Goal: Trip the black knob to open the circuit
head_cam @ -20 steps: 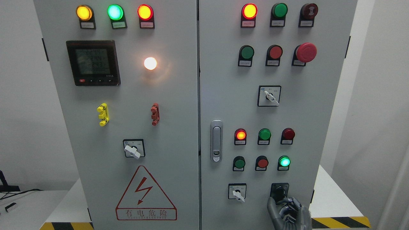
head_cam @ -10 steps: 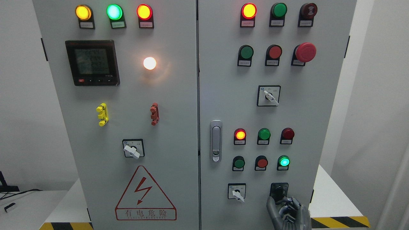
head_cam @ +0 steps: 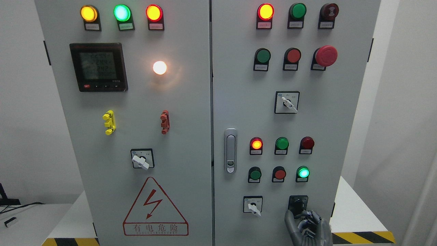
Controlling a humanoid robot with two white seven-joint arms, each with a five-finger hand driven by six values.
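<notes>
Head view shows your right hand [head_cam: 309, 227] at the cabinet's lower right, fingers curled, with the black knob [head_cam: 297, 205] just above and touching its fingertips. Whether you truly grip it, I cannot tell. You are at the grasp-and-turn step; next, judge your hold firm, then rotate the knob to trip it.

Grey two-door electrical cabinet [head_cam: 191, 102]. On left door: amber, green and red lamps lit along top, digital meter [head_cam: 98, 67], glowing white lamp [head_cam: 159, 67], yellow clip [head_cam: 109, 122], red clip [head_cam: 165, 122], white selector switch [head_cam: 142, 159], red warning triangle [head_cam: 155, 208]. On right door: red mushroom button [head_cam: 326, 55], silver door handle [head_cam: 230, 150].
</notes>
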